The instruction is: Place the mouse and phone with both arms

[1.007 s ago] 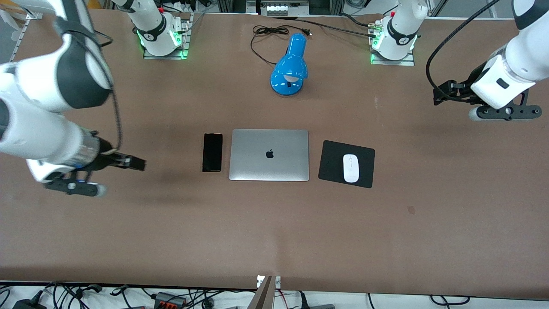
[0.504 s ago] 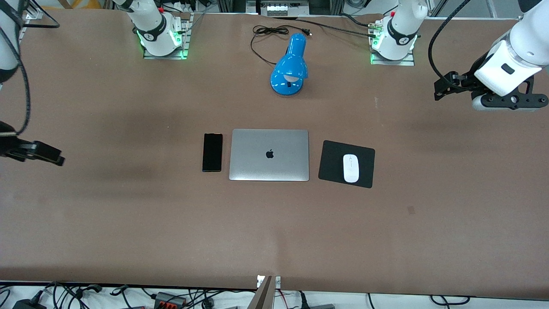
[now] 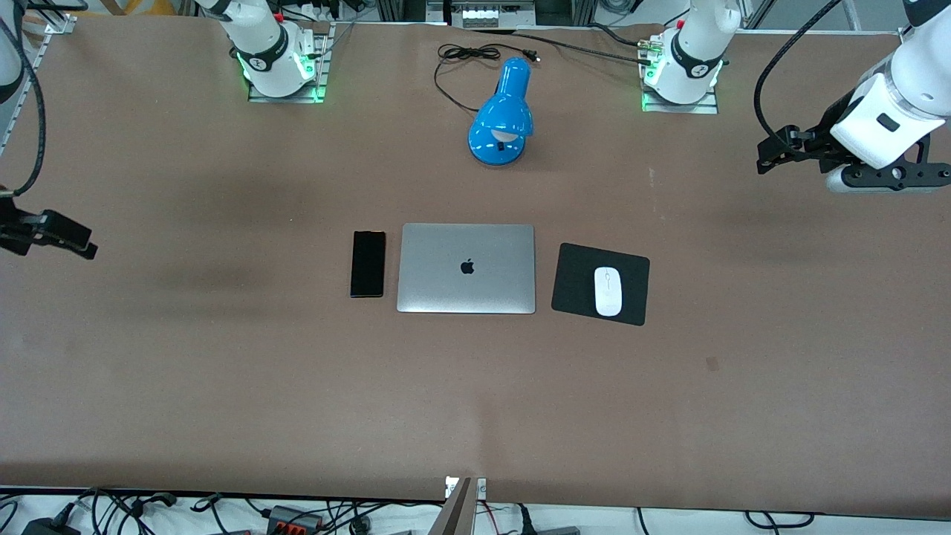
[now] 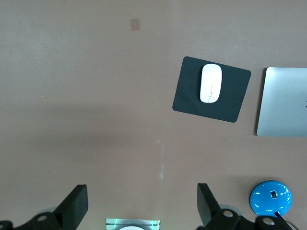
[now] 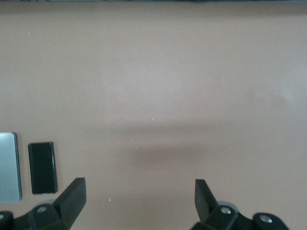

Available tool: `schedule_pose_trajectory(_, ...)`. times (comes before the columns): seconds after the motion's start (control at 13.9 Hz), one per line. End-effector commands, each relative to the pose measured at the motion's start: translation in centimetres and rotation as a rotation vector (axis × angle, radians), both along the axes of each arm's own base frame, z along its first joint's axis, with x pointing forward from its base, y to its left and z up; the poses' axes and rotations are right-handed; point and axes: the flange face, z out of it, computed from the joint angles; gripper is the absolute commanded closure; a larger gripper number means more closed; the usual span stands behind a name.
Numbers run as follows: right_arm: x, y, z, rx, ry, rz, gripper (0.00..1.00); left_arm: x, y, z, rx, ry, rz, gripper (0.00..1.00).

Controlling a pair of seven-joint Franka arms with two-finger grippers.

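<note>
The white mouse [image 3: 608, 291] lies on a black square pad [image 3: 576, 279] beside the silver laptop [image 3: 466, 268], toward the left arm's end. The black phone [image 3: 368, 264] lies flat beside the laptop, toward the right arm's end. My left gripper [image 3: 774, 151] hangs open and empty over bare table near the left arm's end. Its wrist view shows the gripper [image 4: 141, 203], the mouse [image 4: 211, 83] and the pad [image 4: 189, 98]. My right gripper [image 3: 63, 236] is open and empty over the right arm's end. Its wrist view shows the gripper [image 5: 139, 194] and the phone [image 5: 42, 167].
A blue desk lamp [image 3: 502, 119] with a black cord [image 3: 453, 70] lies farther from the front camera than the laptop. The two green-lit arm bases [image 3: 278, 67] [image 3: 680, 70] stand at the table's back edge. The laptop also shows in the left wrist view [image 4: 283, 100].
The right arm has drawn back from near the phone toward its end of the table. The left gripper has stayed about where it was. Mouse and phone have not moved.
</note>
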Motion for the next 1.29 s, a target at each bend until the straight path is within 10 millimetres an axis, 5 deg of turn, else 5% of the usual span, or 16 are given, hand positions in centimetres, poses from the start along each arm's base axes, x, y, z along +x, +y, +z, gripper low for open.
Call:
schedule_pose_trajectory(0.0, -4.5, 0.6, -0.6, 0.0, 0.003, 0.023, 0.0, -0.6, -0.1, 0.5, -0.016, -0.019, 0.008, 0.0)
schedule_pose_trajectory(0.14, -6.2, 0.6, -0.6, -0.002, 0.012, 0.03, 0.0, -0.7, 0.0, 0.5, -0.016, -0.013, 0.013, 0.0)
schedule_pose_trajectory(1.22, -6.2, 1.1, 0.4, 0.004, 0.017, 0.042, 0.0, -1.1, 0.2, 0.3, -0.011, 0.015, 0.031, 0.0)
